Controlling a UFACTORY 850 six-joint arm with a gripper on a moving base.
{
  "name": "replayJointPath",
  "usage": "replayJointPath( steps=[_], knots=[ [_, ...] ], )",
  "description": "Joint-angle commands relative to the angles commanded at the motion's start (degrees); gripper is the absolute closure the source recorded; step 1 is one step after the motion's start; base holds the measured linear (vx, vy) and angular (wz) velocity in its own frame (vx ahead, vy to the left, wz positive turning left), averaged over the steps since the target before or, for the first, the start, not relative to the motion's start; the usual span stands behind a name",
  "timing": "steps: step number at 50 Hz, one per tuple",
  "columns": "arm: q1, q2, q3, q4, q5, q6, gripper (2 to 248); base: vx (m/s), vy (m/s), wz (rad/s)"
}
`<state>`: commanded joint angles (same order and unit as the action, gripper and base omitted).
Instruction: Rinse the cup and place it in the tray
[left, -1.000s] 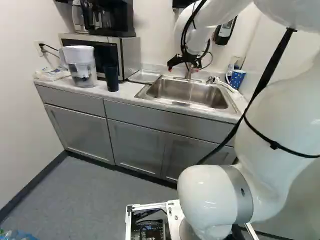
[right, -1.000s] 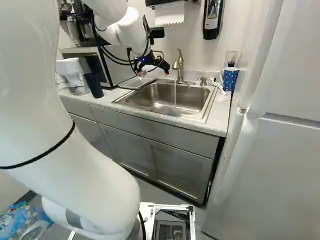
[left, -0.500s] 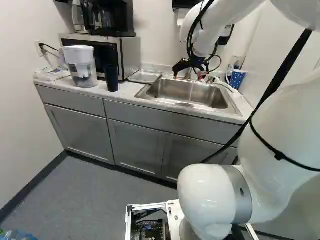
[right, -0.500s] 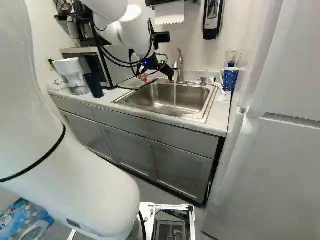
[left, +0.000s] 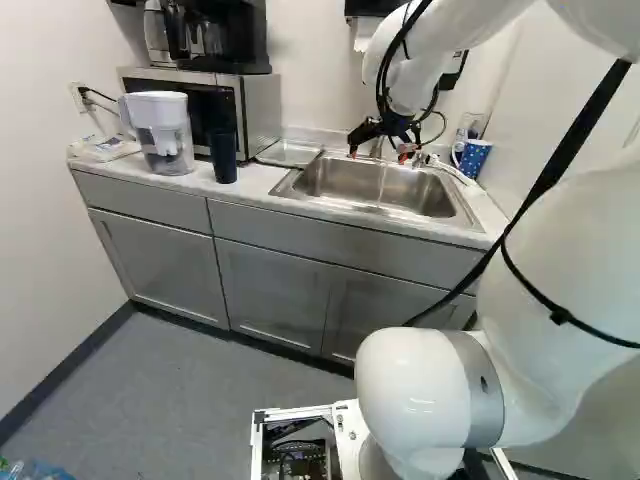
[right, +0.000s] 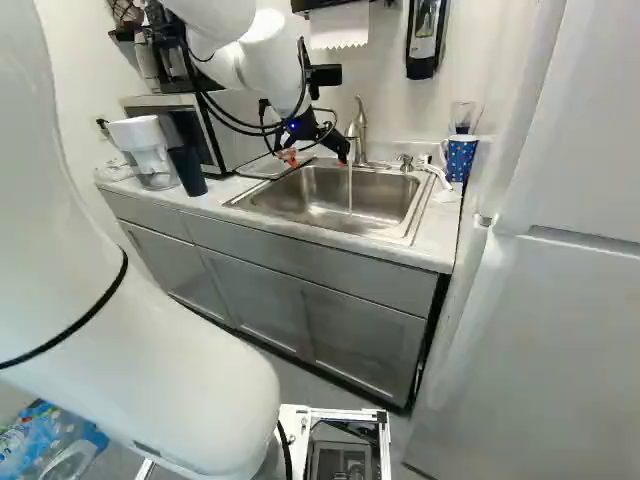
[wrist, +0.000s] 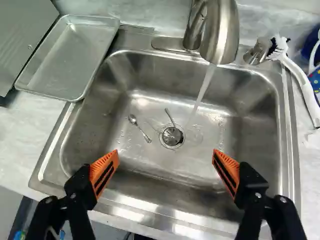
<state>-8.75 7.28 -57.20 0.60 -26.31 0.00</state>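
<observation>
The gripper (wrist: 165, 152) hangs over the near part of the sink (wrist: 260, 125), jaws wide apart and nothing between them. Two vessels could be the cup: the blue polka-dot mug (right: 460, 157) on the counter right of the sink, or the dark tumbler (left: 223, 157) on the counter to its left; the pictures do not settle which. The step in hand is, I judge, fetching one of them. For the mug, clear the sink's rim first, then close on the body, minding its handle, which points towards the sink, and the clear glass (right: 463, 115) just behind. The white dish brush (wrist: 300, 80), lying along the sink's right edge, could be snagged on the way. For the tumbler, leave room for the water pitcher (left: 165, 140) next to it. Water (wrist: 204, 87) runs from the faucet (wrist: 220, 30) at the sink's back, so a cup need only go under it, mouth up, then be tipped out. A spoon (wrist: 132, 119) lies by the drain (wrist: 172, 136), best kept clear of. The metal tray (wrist: 62, 62) waits at the sink's left rim.
</observation>
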Motion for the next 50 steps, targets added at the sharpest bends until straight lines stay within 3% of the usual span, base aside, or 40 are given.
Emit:
replayJointPath(
  steps=[23, 50],
  knots=[
    [1.10, 0.23, 0.21, 0.00, 1.54, 0.00, 3, 0.000, 0.000, 0.000],
    [4.78, -1.05, -0.99, 0.00, 9.34, 0.00, 3, 0.000, 0.000, 0.000]
  ],
)
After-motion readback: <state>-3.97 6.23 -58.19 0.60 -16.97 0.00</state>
